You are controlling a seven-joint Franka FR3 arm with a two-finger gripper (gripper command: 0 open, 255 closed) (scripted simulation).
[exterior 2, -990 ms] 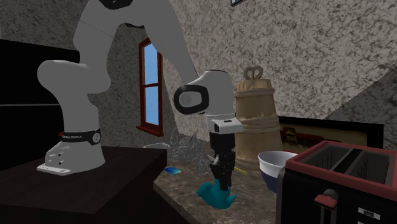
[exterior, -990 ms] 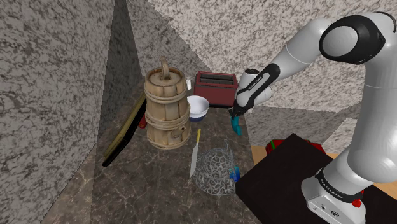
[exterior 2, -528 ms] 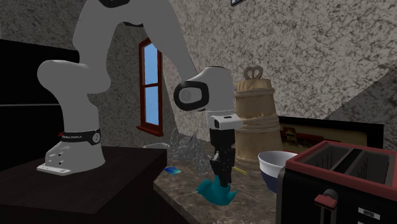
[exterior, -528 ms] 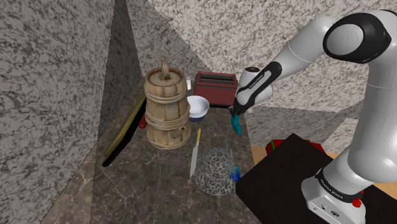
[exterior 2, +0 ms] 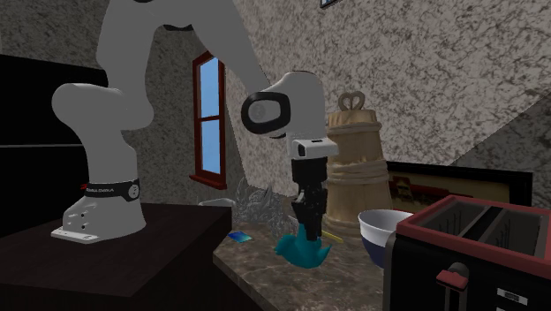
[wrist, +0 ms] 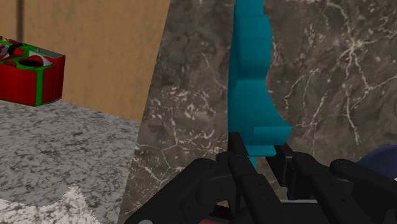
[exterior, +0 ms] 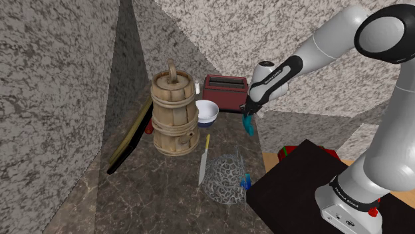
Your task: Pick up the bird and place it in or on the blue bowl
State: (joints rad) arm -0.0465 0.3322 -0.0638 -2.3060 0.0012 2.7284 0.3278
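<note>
A teal bird hangs just above the marble counter, with my gripper shut on its upper end. In the second exterior view the bird dangles below the gripper, clear of the counter. In the wrist view the fingers of the gripper clasp the narrow end of the bird. The bowl, white with a blue underside, stands beside the barrel, to the shoulder view's left of the bird. The bowl shows behind the toaster, and its blue side lies close beside the fingers.
A wooden barrel stands left of the bowl and a red toaster behind it. A knife and a grey patterned basket lie nearer the dark stand. A framed picture leans by the wall. A red gift box sits on the floor.
The gripper has risen with the bird in it, lifting the bird off the counter and a little toward the toaster. Nothing else has moved.
</note>
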